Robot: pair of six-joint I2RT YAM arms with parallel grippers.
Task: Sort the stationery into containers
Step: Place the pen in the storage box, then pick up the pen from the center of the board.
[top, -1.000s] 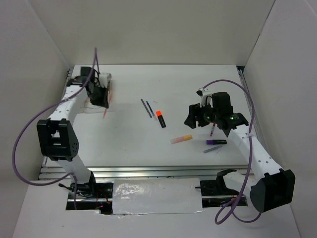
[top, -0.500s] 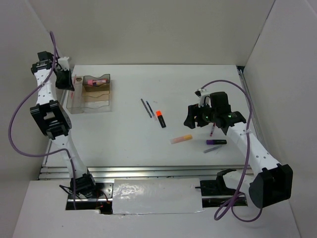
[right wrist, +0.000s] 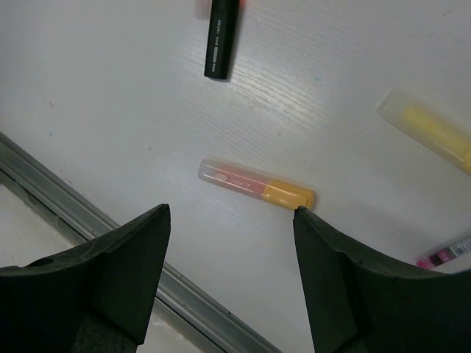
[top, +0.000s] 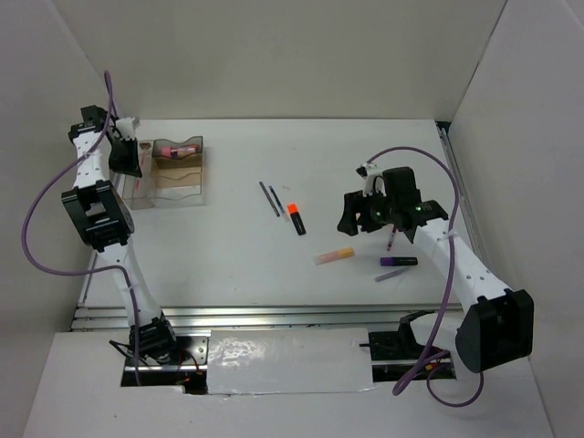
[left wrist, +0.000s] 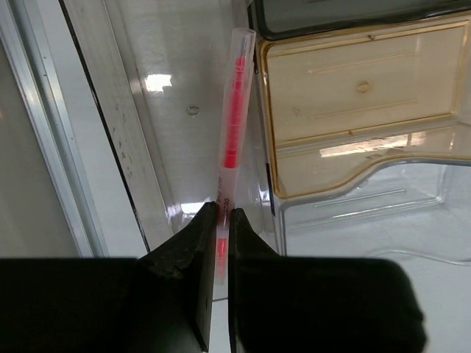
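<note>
over the far-left corner of the white counter (top: 237,265): holding a thin red pen with a clear barrel (left wrist: 232,110) in the left end effector (left wrist: 218,213), jaws pinched nearly together on the pen's near end, most of the barrel sticking out ahead. hanging above the clear plastic organiser tray with a brownish bottom (left wrist: 353,95), over the long clear compartment just left of the amber one. cannot tell whether touching its floor yet. judged as the placing step for this pen.

to do it well: line the barrel up with the long walls of that narrow compartment before going lower, so as not to snag the free tip on the divider beside the amber section. bring it down low, level it, and only then spread the jaws. expect some rolling from a light, round barrel. lift straight up afterwards to avoid dragging the pen back out.

elsewhere: right end effector (right wrist: 229,217) spread wide, gripping nothing, poised above the yellow-pink marker (right wrist: 257,187) lying flat on the counter, well apart from the tray. worth closing across its short axis, near the middle. also out on the counter: orange-capped black highlighter (top: 296,218), two dark pencils (top: 271,199), purple marker (top: 399,262). already in the tray's far compartment: pink-capped tube (top: 178,149).
</note>
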